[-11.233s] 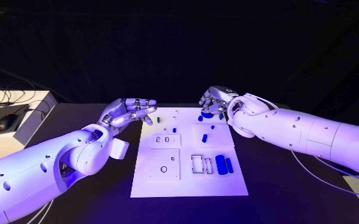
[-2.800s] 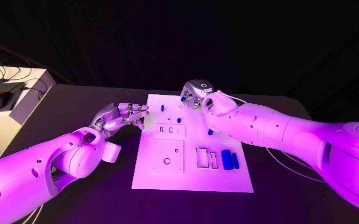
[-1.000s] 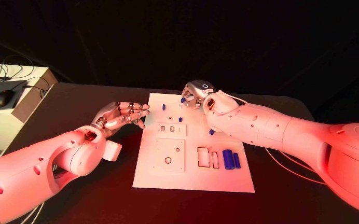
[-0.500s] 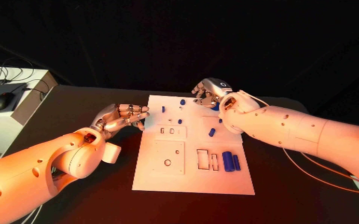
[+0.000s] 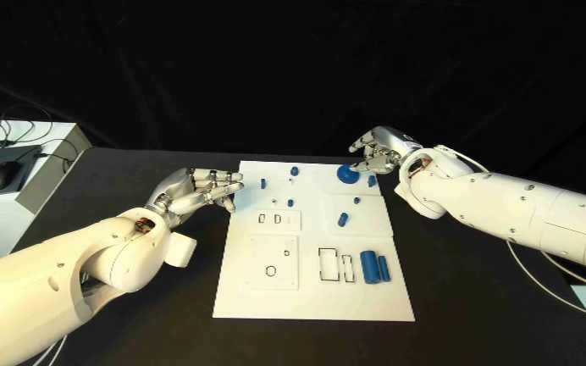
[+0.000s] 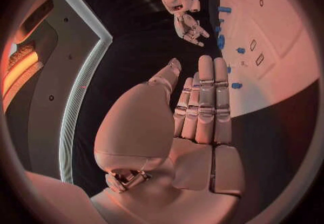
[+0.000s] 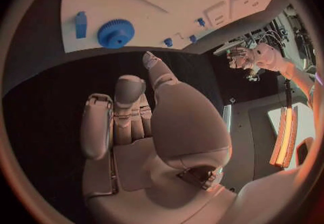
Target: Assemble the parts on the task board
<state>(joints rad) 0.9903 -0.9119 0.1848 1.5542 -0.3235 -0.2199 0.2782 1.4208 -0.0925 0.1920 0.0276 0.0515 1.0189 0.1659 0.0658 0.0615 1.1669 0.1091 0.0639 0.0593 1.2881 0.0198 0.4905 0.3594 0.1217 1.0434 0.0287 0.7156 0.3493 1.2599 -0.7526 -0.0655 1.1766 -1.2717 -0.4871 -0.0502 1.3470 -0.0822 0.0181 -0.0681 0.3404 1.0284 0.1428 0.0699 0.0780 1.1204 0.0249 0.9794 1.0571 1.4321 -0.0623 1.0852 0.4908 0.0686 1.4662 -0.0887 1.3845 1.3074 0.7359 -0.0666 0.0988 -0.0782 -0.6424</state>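
- Head view: the right hand (image 5: 381, 150) is pulling back toward the right of the frame, empty with fingers loosely apart, leaving a blue gear (image 5: 348, 174) lying at the task board's (image 5: 312, 298) upper right corner; a half second ago that hand was covering the spot.
- The left hand (image 5: 201, 188) is idling, empty and part curled, at the board's left edge above the counter (image 5: 464, 298).
- Left wrist view: its fingers (image 6: 204, 105) are lying straight, holding nothing.
- Right wrist view: the gear (image 7: 115, 33) is sitting free beyond the fingers (image 7: 128, 100); I judge it not yet picked up, other parts (image 5: 367, 267) waiting.
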